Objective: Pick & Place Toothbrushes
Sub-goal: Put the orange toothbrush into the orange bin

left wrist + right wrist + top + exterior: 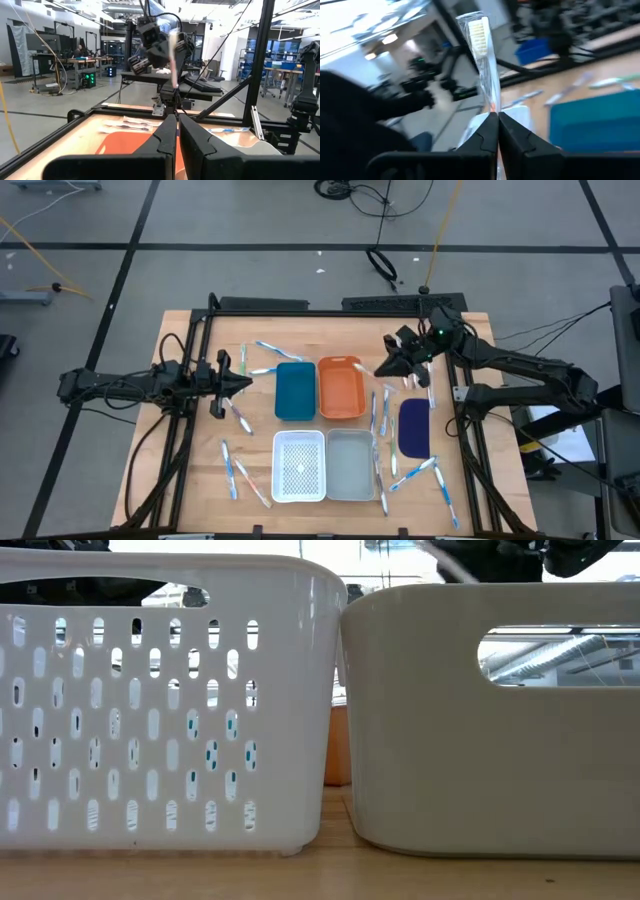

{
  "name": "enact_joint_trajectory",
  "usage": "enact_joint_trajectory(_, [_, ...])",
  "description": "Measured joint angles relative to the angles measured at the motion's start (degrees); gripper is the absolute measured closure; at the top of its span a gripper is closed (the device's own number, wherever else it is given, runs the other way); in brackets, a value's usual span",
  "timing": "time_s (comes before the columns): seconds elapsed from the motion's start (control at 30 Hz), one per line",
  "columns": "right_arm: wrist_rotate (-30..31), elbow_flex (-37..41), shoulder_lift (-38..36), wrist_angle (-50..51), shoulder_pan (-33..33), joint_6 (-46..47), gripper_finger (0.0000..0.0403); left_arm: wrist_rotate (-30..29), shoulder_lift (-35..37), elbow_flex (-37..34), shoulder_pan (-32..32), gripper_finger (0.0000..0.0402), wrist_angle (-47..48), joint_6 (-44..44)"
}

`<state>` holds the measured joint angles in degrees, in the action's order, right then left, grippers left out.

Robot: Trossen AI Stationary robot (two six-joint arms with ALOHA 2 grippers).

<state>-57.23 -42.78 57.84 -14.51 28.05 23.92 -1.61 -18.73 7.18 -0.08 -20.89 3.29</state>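
Observation:
Several wrapped toothbrushes lie flat on the wooden table, for instance at the far left, the near left and the near right. My right gripper hangs above the table's far right, beside the orange tray, shut on one toothbrush with a white bristle head in a clear wrapper. From the left wrist view this arm shows raised, the toothbrush roughly upright. My left gripper waits shut at the table's left, touching nothing. My right gripper pinches the toothbrush between its two fingers, on the handle below the head. The bristle end stands out well past the fingertips. The toothbrush is lifted clear of the table. The handle's other end sticks out on the other side of the fingers.
Four trays stand mid-table: blue, orange, white perforated and grey. A dark blue oblong pad lies to their right. A black frame borders the table. The white and grey trays fill the low view.

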Motion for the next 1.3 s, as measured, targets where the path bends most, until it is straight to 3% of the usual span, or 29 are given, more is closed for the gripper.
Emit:
enact_joint_trajectory(0.07, [-2.8,0.0,0.0,-2.0,0.0,0.9,0.0403,0.0,0.0,0.0,0.0,0.0382,0.0,0.0])
enact_joint_trajectory(0.23, [-2.6,0.0,0.0,-3.3,0.0,2.9,0.0403,0.0,0.0,0.0,0.0,0.0382,0.0,0.0])
enact_joint_trajectory(0.43, [13.3,0.0,0.0,-2.3,-1.9,16.2,0.0403,0.0,0.0,0.0,0.0,0.0382,0.0,0.1])
enact_joint_trajectory(0.63, [29.5,0.0,0.0,1.0,-7.8,30.2,0.0403,0.0,0.0,0.0,0.0,0.0382,0.0,0.2])
enact_joint_trajectory(0.87, [36.5,0.0,0.0,1.4,-12.8,35.1,0.0403,0.0,0.0,0.0,0.0,0.0382,0.0,0.2])
enact_joint_trajectory(1.3, [44.4,0.0,0.0,3.9,-15.7,33.7,0.0403,0.0,0.0,0.0,0.0,0.0382,0.1,0.2])
